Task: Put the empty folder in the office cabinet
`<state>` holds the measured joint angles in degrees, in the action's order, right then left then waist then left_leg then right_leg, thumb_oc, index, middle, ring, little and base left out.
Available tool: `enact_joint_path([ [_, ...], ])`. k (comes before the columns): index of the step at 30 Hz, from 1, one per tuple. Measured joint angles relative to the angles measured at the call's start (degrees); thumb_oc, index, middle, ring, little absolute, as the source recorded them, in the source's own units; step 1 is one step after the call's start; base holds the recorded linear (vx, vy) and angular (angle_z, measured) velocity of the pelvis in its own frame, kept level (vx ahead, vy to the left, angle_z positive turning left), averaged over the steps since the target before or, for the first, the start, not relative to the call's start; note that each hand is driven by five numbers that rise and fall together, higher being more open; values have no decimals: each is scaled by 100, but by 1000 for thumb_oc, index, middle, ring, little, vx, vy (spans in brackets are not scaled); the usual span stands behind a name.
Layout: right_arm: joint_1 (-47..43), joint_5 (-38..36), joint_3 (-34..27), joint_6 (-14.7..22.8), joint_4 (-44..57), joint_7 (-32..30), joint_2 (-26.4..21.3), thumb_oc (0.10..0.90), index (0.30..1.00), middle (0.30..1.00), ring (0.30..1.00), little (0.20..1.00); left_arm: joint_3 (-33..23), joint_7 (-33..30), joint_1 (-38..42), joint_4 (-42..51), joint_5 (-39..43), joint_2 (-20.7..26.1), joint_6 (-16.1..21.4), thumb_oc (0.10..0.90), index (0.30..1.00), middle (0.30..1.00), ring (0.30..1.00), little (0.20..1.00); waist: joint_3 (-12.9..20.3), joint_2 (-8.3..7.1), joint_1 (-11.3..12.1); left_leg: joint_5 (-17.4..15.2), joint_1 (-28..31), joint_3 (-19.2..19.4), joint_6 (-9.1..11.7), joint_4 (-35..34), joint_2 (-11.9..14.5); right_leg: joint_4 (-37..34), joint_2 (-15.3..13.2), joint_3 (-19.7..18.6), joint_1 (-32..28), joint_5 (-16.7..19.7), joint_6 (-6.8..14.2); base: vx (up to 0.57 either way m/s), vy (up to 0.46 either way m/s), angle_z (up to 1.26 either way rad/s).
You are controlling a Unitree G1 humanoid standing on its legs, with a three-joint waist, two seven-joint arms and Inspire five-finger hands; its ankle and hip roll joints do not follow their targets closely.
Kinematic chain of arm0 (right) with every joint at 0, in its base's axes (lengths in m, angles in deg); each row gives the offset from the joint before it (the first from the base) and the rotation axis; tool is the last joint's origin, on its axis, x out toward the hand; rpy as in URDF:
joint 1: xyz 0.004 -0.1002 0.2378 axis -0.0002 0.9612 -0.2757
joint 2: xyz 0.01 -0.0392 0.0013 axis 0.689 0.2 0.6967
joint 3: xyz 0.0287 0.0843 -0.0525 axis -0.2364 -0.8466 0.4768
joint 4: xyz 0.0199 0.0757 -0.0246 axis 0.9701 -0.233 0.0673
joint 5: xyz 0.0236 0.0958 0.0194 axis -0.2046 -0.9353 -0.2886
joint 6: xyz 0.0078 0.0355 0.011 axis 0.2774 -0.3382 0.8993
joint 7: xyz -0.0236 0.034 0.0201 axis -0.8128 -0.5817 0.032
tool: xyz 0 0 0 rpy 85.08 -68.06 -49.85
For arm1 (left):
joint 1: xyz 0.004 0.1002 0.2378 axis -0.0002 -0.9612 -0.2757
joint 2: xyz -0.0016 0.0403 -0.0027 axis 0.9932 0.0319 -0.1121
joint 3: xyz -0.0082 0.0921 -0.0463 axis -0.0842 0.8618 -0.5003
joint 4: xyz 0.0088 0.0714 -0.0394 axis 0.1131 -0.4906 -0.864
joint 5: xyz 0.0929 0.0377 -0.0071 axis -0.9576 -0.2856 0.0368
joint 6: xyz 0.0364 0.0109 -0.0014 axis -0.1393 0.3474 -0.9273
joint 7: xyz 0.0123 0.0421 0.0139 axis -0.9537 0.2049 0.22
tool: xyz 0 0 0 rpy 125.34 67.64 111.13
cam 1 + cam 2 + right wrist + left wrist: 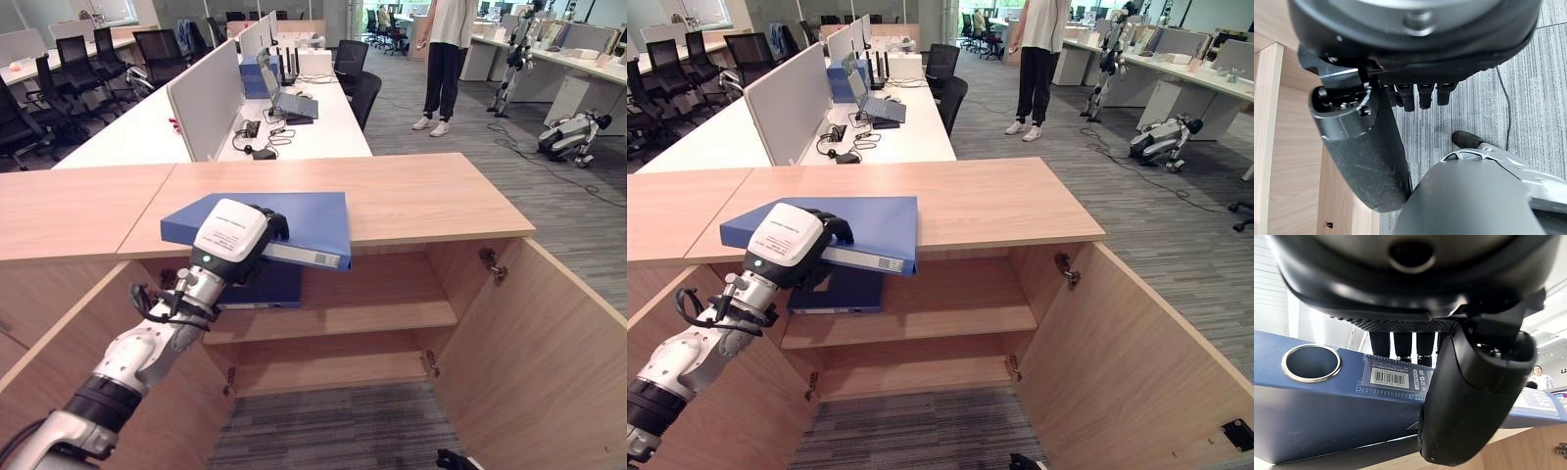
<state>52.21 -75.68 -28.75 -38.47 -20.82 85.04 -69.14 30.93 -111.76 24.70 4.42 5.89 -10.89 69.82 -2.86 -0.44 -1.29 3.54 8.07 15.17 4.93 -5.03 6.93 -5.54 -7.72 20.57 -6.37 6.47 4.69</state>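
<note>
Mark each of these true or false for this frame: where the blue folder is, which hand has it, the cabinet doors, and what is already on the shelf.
1. The left hand grips the blue folder at its spine. True.
2. The folder already lies on the cabinet's upper shelf. False: it rests on the cabinet top, its spine overhanging the front edge.
3. The cabinet door on the right stands open. True.
4. The upper shelf holds nothing. False: another blue folder lies on it, below the held one.
5. The right hand holds a second folder. False: its fingers hang over the carpet, holding nothing.
</note>
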Motion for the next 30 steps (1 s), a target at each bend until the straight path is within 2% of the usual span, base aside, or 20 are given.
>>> enact_joint_path([
  [4,-12,-1,1,-2,1,3,0,800,900,900,900,900,-226,53,-26,235,97,0,26,400,300,300,300,300,0,-1,6,0,-5,-8,-1,0,0,0,0,4,0,-1,-2,0,0,0],
  [9,2,-50,1,-9,-1,0,25,800,900,900,900,900,-716,84,-433,747,355,-55,151,400,300,300,300,300,-12,-21,27,1,-20,-38,-4,0,1,0,2,26,2,-12,-9,-3,1,2],
  [12,-11,-160,8,-17,10,5,30,800,900,900,900,900,-1124,171,-691,1168,915,-273,253,400,300,300,300,300,-20,-36,146,21,-46,-94,-33,1,-2,0,1,70,-3,-29,-3,-14,10,8],
  [14,-9,-175,11,-25,16,3,41,800,900,900,900,900,-1467,275,-945,1543,1504,-611,275,400,300,300,300,300,-22,-39,175,30,-92,-151,-41,1,-5,0,-4,130,1,-39,3,-19,10,16],
  [15,2,-216,14,-32,33,26,50,800,900,900,900,900,-1733,303,-1056,1837,2257,-965,342,400,300,300,300,300,-32,-38,251,40,-102,-189,-50,2,-6,0,-4,172,-9,-40,2,-23,4,15],
  [17,0,-222,28,-37,46,60,57,800,900,900,900,900,-1806,306,-1057,2022,2838,-1018,373,400,300,300,300,300,-34,-36,313,41,-106,-213,-48,3,-5,0,-3,201,-21,-60,22,-28,11,11],
  [18,-25,-235,29,-49,60,73,60,800,900,900,900,900,-1949,470,-1114,2257,3406,-1045,399,400,300,300,300,300,-45,-22,366,46,-121,-253,-47,2,-9,0,-8,236,-31,-63,26,-37,22,12],
  [19,-15,-274,26,-47,49,101,59,800,900,900,900,900,-2110,653,-1196,2455,3988,-1071,510,400,300,300,300,300,-68,-7,324,46,-126,-267,-47,3,-14,0,-13,249,-30,-66,30,-31,16,12],
  [23,-91,-278,65,-121,52,192,40,800,900,900,900,900,-2278,1438,-1257,2945,5999,-1162,720,400,300,300,300,300,-149,101,490,58,-134,-317,-50,3,-20,0,-26,305,-60,-75,35,-28,10,7],
  [30,-147,-280,51,-204,47,262,-15,800,900,900,900,900,-2212,2497,-1266,3281,7944,-1163,720,400,300,300,300,300,-224,206,486,92,-182,-433,-50,3,-22,0,-24,403,-78,-86,39,-24,9,8],
])
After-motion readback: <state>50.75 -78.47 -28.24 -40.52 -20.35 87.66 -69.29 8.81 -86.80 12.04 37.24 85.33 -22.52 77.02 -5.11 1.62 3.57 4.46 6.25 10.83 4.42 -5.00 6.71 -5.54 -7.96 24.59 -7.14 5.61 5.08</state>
